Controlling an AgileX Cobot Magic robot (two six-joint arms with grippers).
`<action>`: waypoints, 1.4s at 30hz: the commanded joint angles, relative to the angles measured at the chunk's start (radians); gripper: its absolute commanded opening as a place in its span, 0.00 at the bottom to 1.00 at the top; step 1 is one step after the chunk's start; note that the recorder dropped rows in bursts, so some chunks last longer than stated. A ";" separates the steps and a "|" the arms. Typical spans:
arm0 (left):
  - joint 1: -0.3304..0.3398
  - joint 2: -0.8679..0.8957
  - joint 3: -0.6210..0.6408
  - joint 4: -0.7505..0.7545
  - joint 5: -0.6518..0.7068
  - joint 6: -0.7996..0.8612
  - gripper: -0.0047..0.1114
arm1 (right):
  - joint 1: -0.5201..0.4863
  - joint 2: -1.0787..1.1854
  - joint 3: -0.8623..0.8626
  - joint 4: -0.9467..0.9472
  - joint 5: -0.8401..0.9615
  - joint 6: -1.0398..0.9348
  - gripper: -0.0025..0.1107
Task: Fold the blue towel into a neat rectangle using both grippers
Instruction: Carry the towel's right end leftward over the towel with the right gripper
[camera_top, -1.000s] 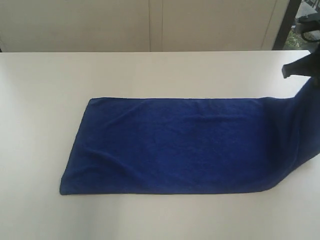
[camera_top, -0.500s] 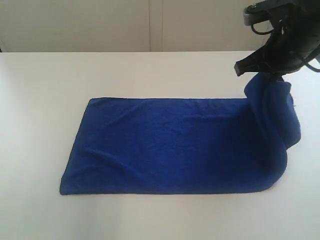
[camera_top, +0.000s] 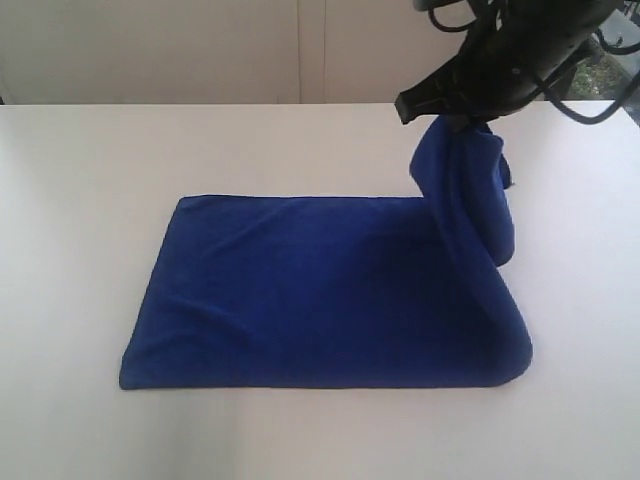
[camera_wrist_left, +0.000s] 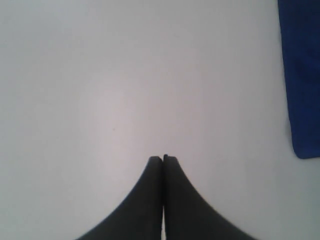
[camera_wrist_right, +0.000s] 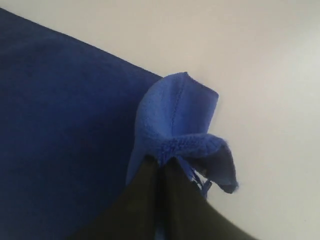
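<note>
The blue towel (camera_top: 320, 290) lies flat on the white table (camera_top: 90, 160), with its right end lifted and curling back over itself. My right gripper (camera_top: 462, 122) is shut on that raised end, holding a bunched edge (camera_wrist_right: 175, 120) above the flat part. In the right wrist view its black fingers (camera_wrist_right: 145, 185) pinch the cloth. The left gripper (camera_wrist_left: 163, 158) hovers over bare table with its jaws pressed together and nothing between them; one corner of the towel (camera_wrist_left: 302, 75) shows at the edge of its view. The left gripper is out of the exterior view.
Pale cabinet doors (camera_top: 300, 50) stand behind the table's far edge. Black cables (camera_top: 590, 60) loop off the right arm at the upper right. Bare tabletop surrounds the towel on all sides.
The right gripper has travelled left and slightly up with the towel's right end, drawing it over the flat part. The fold at the towel's right side has shifted left.
</note>
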 joint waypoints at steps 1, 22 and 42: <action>0.001 -0.008 -0.005 -0.002 0.008 -0.006 0.04 | 0.034 -0.006 -0.037 0.024 0.007 -0.017 0.02; 0.001 -0.008 -0.005 -0.002 0.008 -0.006 0.04 | 0.165 0.080 -0.201 0.151 0.024 -0.113 0.02; 0.001 -0.008 -0.005 -0.002 0.008 -0.006 0.04 | 0.261 0.253 -0.419 0.211 0.063 -0.122 0.02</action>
